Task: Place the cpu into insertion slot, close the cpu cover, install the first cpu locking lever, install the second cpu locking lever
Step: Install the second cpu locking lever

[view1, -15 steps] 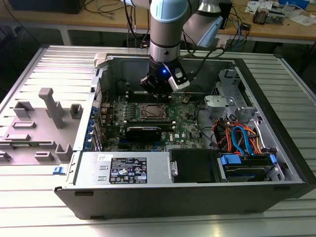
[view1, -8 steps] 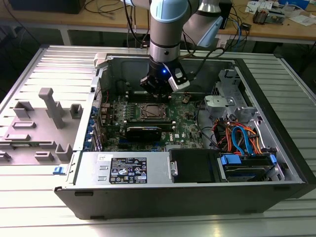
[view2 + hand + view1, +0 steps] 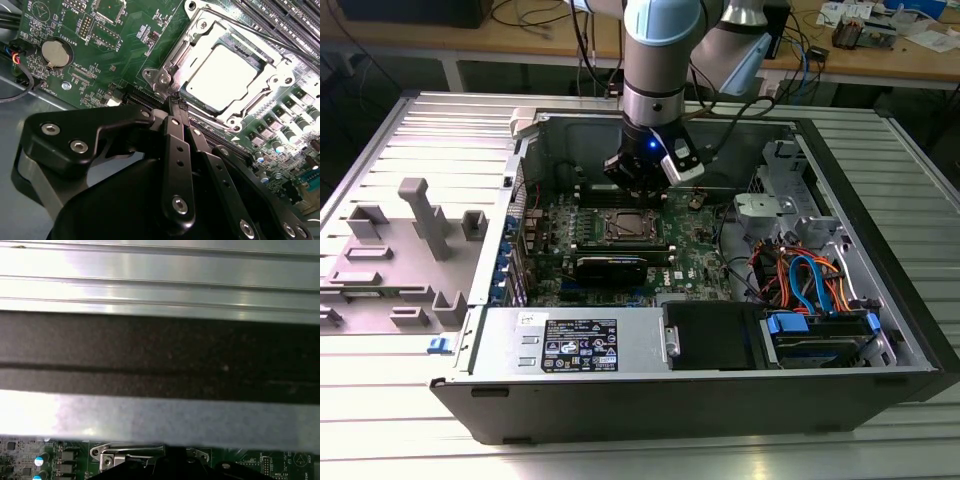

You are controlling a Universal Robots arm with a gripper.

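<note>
Here, in the second wrist view, the gripper (image 3: 176, 106) has its black fingers (image 3: 174, 131) pressed together, holding nothing, their tips at the corner of the cover (image 3: 197, 37) shut over the chip (image 3: 222, 75) in its socket (image 3: 239, 116).

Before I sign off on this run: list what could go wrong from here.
1. The gripper has its fingers together at the corner of the cover, which lies over the cpu. A slip could scrape the board.
2. A thin lever crosses the socket's far edge; it may spring loose if it is not hooked.
3. Memory slots sit close by, so a sideways move could catch them.
</note>
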